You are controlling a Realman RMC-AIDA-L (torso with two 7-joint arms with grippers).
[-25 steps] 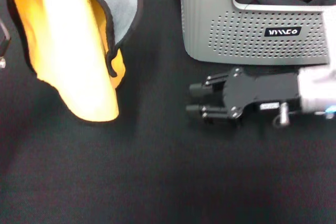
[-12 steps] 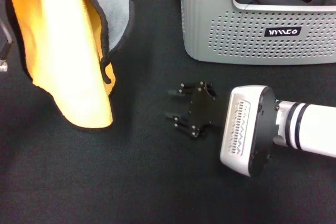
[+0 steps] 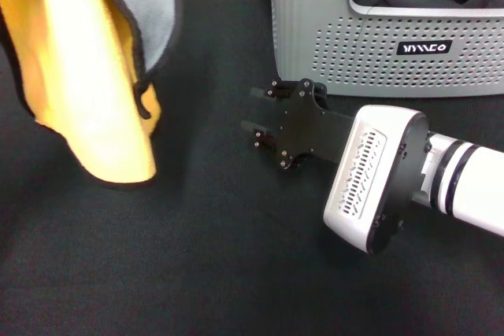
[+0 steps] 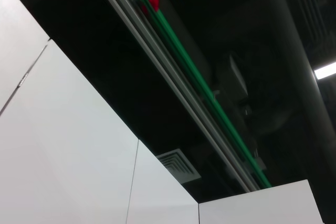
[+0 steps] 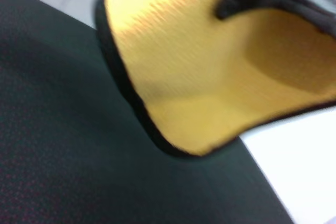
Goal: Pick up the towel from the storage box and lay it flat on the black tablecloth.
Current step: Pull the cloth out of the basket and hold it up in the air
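The black tablecloth point(image 3: 197, 273) covers nearly the whole bench in the head view, and most of it lies bare, so the spot for spreading is free.

The storage box point(image 3: 378, 60) stands at the far right of the cloth, its black label facing the camera; dark fabric and a bit of another yellow cloth sit inside it.

The towel point(image 3: 79, 92) is out of the box: it hangs at the far left, bunched and folded lengthwise, grey reverse showing along one side, its lower tip low over the tablecloth. Its upper end runs out of the head view. The right wrist view shows its black-trimmed lower edge just above the cloth.

The right pincer point(image 3: 253, 125) hovers low over the middle of the tablecloth, in front of the box, pointing toward the towel with its fingers spread and nothing between them.

The left pincer's wrist camera looks up at the ceiling, but the pincer is nearly shut, most likely on the towel.

As a judgement, the pickup is done; lowering, unfolding and smoothing the towel flat remain, probably with the right pincer catching a free corner.
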